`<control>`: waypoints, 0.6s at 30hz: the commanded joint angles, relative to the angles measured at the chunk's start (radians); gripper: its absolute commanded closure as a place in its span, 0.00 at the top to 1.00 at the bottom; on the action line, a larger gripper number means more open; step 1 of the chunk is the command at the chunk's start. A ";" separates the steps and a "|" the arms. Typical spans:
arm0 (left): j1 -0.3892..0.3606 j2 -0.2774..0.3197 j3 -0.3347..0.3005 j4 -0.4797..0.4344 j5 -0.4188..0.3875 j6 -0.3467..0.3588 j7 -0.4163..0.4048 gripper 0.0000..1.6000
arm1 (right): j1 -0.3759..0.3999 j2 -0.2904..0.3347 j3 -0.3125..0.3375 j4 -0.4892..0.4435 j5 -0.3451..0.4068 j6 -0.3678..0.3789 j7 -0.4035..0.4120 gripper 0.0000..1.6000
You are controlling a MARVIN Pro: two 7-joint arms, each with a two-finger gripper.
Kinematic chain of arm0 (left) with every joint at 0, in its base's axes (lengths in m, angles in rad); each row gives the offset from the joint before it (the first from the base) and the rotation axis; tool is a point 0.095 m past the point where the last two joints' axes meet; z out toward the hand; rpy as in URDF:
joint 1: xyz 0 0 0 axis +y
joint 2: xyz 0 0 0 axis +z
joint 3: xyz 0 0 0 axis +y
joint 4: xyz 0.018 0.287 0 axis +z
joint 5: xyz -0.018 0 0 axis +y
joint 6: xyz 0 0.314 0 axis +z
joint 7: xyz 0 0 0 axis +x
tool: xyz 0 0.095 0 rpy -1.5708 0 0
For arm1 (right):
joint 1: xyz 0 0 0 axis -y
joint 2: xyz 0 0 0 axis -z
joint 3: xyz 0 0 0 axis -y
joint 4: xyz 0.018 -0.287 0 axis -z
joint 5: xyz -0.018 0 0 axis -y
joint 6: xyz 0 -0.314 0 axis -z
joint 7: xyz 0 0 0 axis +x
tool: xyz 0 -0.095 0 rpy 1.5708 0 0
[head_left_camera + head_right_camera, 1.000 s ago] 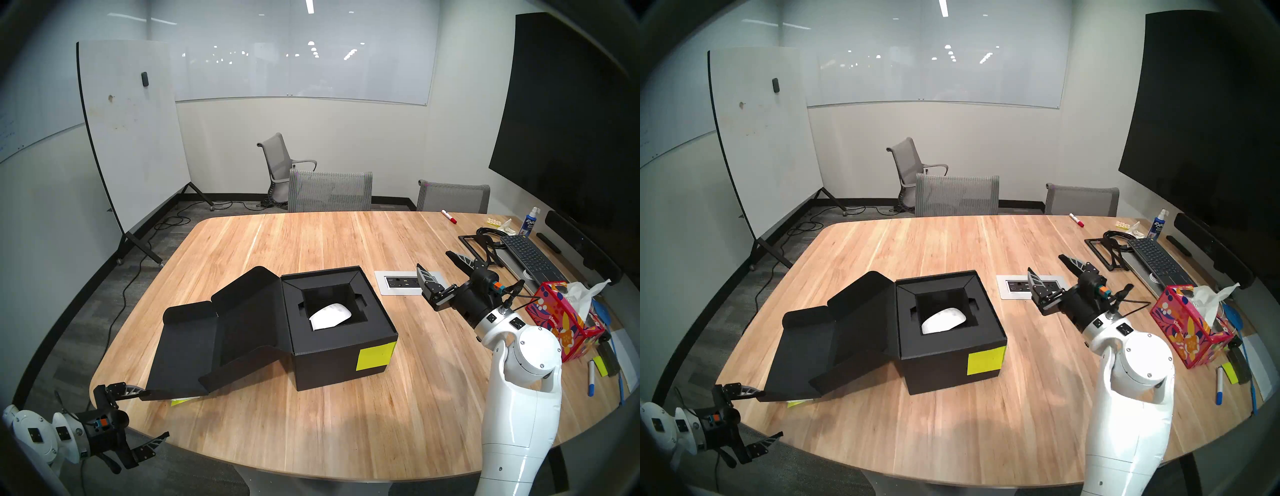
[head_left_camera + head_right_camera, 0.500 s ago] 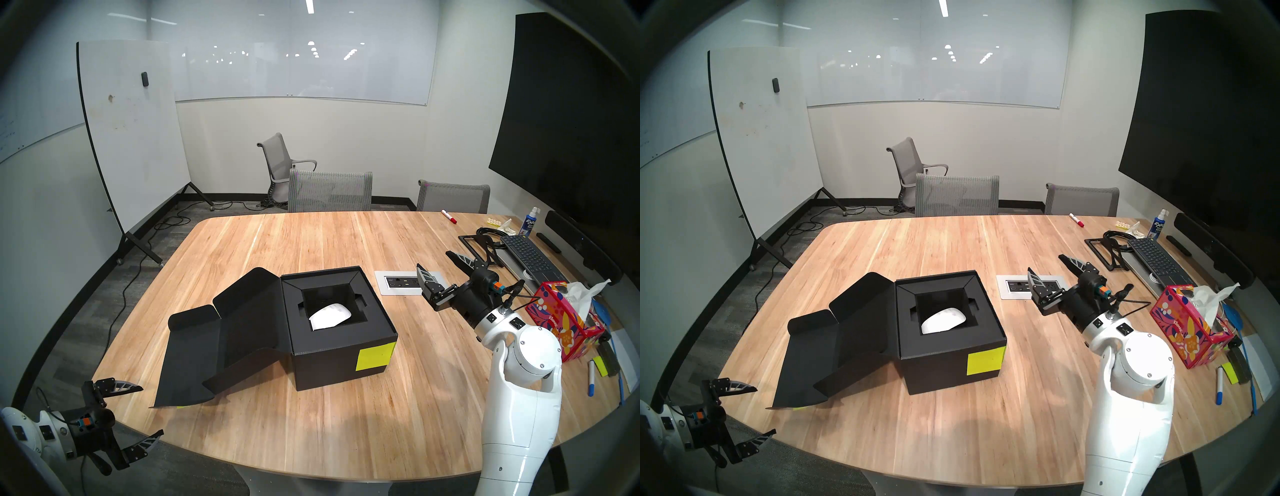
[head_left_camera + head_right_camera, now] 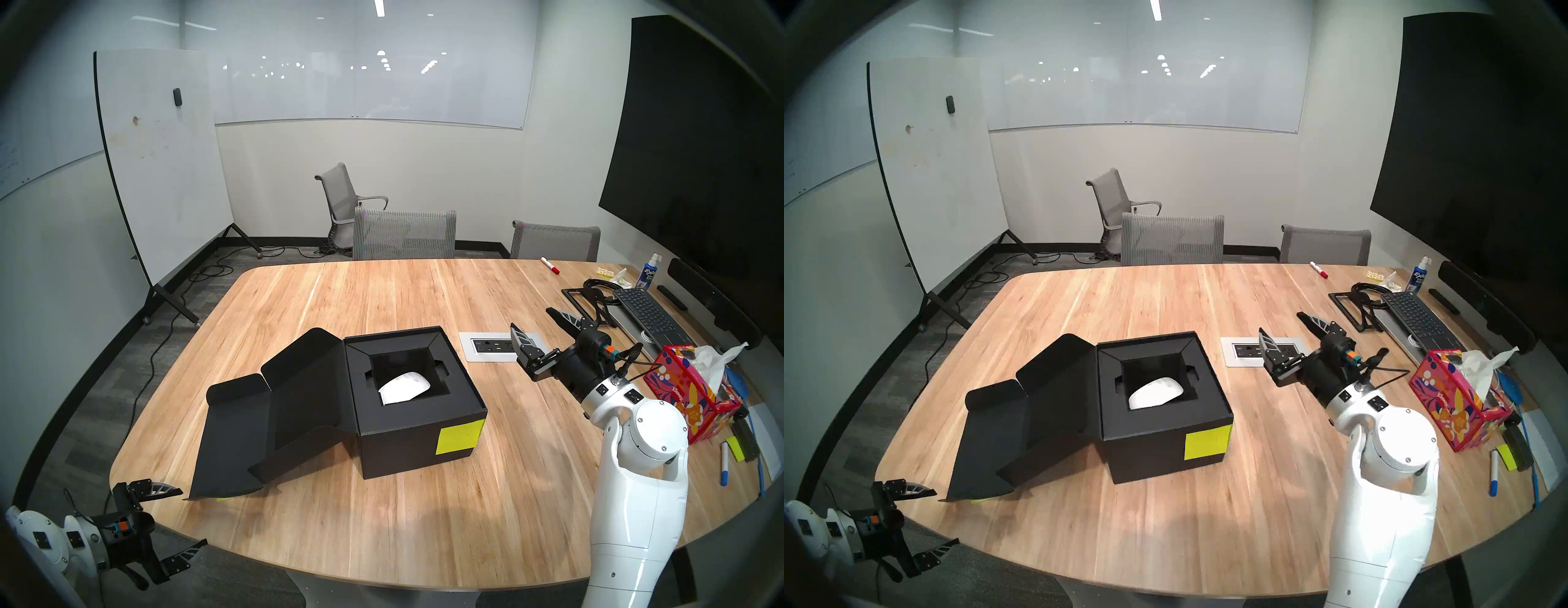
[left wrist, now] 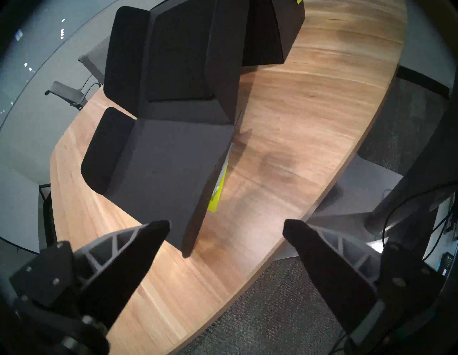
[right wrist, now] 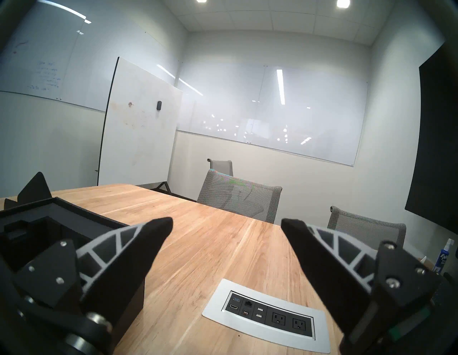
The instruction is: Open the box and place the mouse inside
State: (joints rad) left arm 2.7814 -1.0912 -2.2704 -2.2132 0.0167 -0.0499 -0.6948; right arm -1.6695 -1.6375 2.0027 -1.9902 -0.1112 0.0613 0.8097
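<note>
Wooden tabletop (image 3: pixel 382 297) carries the open black box (image 3: pixel 418 407) mid-frame, white mouse (image 3: pixel 405 386) inside; left end effector (image 3: pixel 193 518) lower left and right end effector (image 3: pixel 534 325) at right both spread, empty.

Black cardboard box (image 3: pixel 418 441) carries a neon yellow-green label (image 3: pixel 460 437) at its 4 o'clock corner and contains a white mouse (image 3: pixel 404 387). Tissue box (image 3: pixel 687 401), at 3 o'clock: pink with blue and orange floral pattern. Table (image 3: pixel 382 297): light wood grain.
</note>
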 commanded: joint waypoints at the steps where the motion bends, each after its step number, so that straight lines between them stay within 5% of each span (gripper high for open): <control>1: -0.034 0.015 -0.010 -0.003 -0.016 0.005 0.005 1.00 | 0.009 0.003 0.002 -0.022 0.011 -0.005 -0.002 1.00; 18: -0.065 0.047 0.077 0.035 0.031 0.022 0.009 1.00 | 0.009 0.002 0.002 -0.022 0.011 -0.005 -0.002 1.00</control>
State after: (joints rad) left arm 2.7381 -1.0592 -2.2174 -2.1913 0.0402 -0.0376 -0.6912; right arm -1.6695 -1.6373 2.0027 -1.9902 -0.1110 0.0613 0.8097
